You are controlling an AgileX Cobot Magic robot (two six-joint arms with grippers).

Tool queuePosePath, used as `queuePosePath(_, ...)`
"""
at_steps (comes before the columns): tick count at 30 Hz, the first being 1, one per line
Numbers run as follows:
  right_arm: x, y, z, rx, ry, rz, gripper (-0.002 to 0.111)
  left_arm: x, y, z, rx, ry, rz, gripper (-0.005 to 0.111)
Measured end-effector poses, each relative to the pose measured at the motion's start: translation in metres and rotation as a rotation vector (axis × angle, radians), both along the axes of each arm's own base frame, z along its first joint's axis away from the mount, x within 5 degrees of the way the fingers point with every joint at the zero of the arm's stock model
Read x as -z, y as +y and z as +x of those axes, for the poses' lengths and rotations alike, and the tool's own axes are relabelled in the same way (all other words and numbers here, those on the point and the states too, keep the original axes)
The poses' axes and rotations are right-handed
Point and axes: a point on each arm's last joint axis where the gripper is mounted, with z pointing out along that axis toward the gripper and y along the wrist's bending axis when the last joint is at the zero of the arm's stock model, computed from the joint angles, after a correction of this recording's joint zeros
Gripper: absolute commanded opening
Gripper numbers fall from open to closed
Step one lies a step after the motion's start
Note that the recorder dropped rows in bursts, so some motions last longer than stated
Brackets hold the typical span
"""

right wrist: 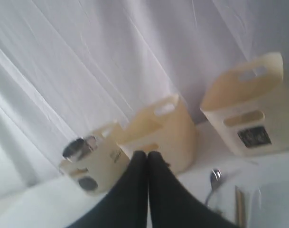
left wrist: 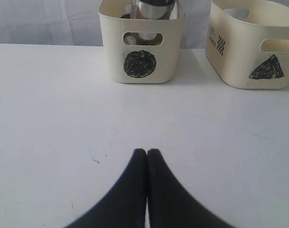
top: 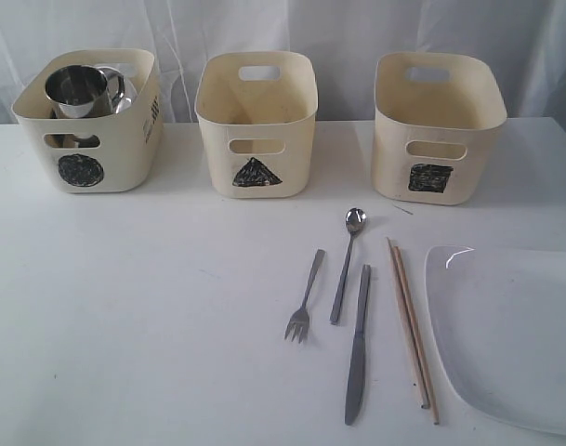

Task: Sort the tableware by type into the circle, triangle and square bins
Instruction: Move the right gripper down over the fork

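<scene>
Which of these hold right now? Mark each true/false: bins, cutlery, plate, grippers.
1. A steel mug sits in the circle bin. True.
2. The fork is in the triangle bin. False: it lies on the table, outside the triangle bin.
3. The knife lies between the fork and the chopsticks. True.
4. Both grippers are open. False: the left gripper and the right gripper are shut, fingertips together.
5. The plate is in the square bin. False: it lies on the table beside the chopsticks, outside the square bin.
</scene>
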Motion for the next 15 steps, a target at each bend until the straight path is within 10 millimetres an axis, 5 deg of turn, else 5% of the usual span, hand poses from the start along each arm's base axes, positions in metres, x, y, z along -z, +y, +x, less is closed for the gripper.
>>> queuePosePath(6,-0.02,0.01,0.042,-0.08,0.331,-0.279,0.013,0.0,0.0,0.0,0.0,0.0,0.0,0.0)
queuePosePath(11,-0.049,0.025,0.118,-0.192,0.584,-0.445,0.042,0.0,0.0,0.0,0.0,0.0,0.0,0.0)
queuePosePath(15,-0.043,0.05,0.185,-0.28,0.74,-0.462,0.057,0.0,0.0,0.0,0.0,0.0,0.0,0.0)
